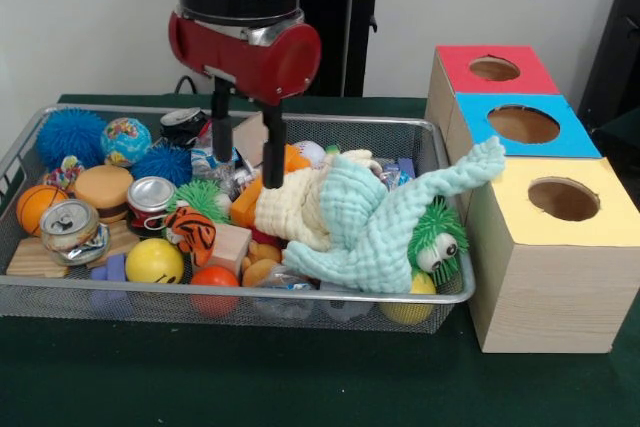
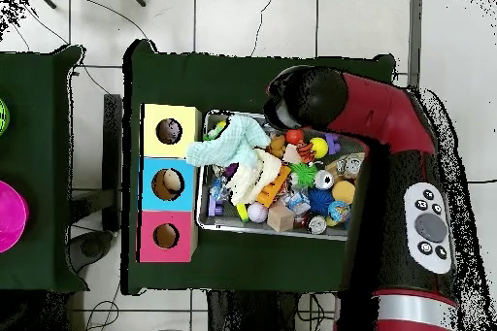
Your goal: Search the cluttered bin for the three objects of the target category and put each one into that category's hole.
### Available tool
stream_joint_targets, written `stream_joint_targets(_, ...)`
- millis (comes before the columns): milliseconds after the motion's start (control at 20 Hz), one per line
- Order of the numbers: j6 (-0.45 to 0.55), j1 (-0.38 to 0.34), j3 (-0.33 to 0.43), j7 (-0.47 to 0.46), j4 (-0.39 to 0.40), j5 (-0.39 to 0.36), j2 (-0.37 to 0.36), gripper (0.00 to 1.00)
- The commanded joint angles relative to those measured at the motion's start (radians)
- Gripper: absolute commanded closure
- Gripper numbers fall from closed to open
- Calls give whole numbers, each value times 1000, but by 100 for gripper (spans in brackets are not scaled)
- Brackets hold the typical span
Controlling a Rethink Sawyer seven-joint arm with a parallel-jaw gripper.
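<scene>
While the wire-mesh bin (image 1: 445,162) stays cluttered, we're in search/pick phase. Mint-green waffle cloth (image 1: 385,227) drapes over the bin's edge onto the yellow-topped wooden box (image 1: 555,247). Gripper (image 1: 247,152) open, empty, near the bin's front edge. Next: descend, pinch.

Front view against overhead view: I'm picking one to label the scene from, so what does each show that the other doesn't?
Only the front view shows the claw, its two fingers open near the bin's front edge, and the soda cans at the bin's end. Only the overhead view shows something lying inside the yellow box's hole and the blue box's hole, with the arm covering part of the bin. Both show the wire bin, the mint cloth draped toward the boxes, and the red box.
</scene>
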Motion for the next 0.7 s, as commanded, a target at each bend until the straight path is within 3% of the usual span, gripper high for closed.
stream_joint_targets(50, 27, -98, -9, -105, 128, -71, 30, 0)
stream_joint_targets(300, 41, -147, 15, -154, 195, -86, -4, 0)
stream_joint_targets(500, 96, -159, 25, -157, 214, -93, -14, 0)
stream_joint_targets(700, 84, -173, 34, -161, 230, -103, -19, 0)
